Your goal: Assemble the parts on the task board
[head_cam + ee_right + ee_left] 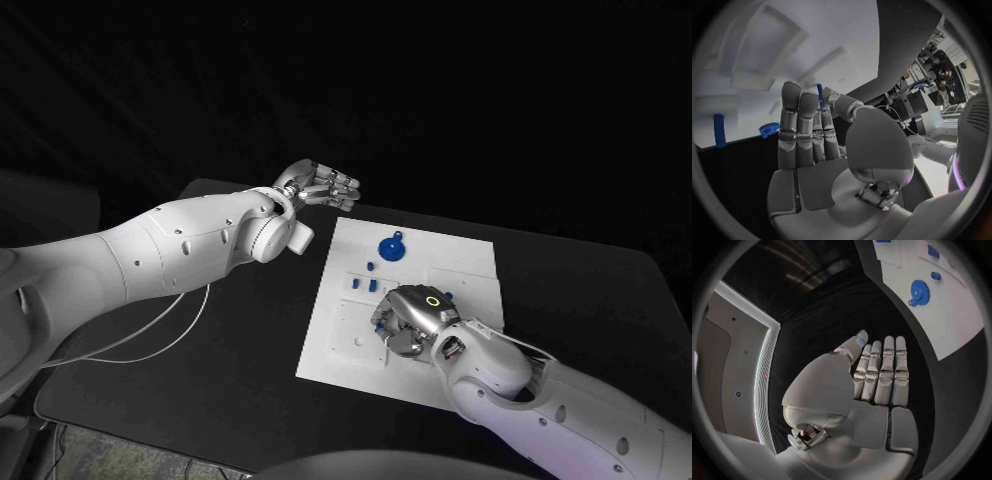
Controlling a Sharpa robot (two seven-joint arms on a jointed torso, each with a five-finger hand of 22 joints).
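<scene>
Several parts: small blue pieces lie on the flat white task board (433, 262) mid-desk; a round blue toothed wheel (392, 247) sits at its far end.
Right hand (408, 322): over the board's near half, pinching a slim blue peg (820, 93) between thumb and fingers.
Left hand (320, 186): beyond the board's far left corner, fingers straight, side by side, holding nothing.
Desk (216, 360): black.
</scene>
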